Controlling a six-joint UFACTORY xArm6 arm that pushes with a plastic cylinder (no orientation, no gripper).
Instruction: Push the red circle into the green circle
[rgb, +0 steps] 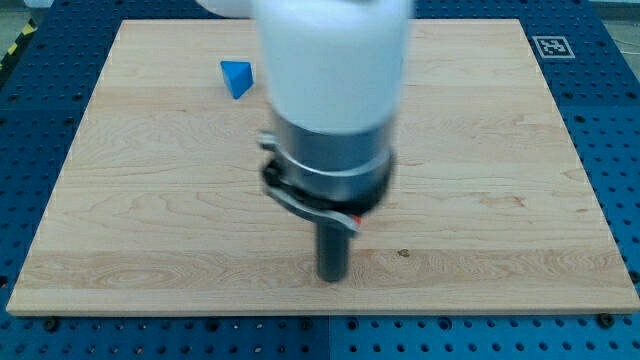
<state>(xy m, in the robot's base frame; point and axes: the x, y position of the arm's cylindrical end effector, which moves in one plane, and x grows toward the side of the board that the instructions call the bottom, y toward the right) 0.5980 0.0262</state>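
- Low at the view's bottom centre, my tip (331, 278) rests on the table (500, 150), a bare rod grasping nothing
- Red circle: a sliver shows beside the arm; green circle: cannot tell where, the arm hides much
- Blue block (236, 78) lies well apart, upper left

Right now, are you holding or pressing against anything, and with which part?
Nothing is held. My tip rests on bare board, touching no block. The blue block sits far off toward the view's top left. Only a sliver of the red circle shows, and no green circle.
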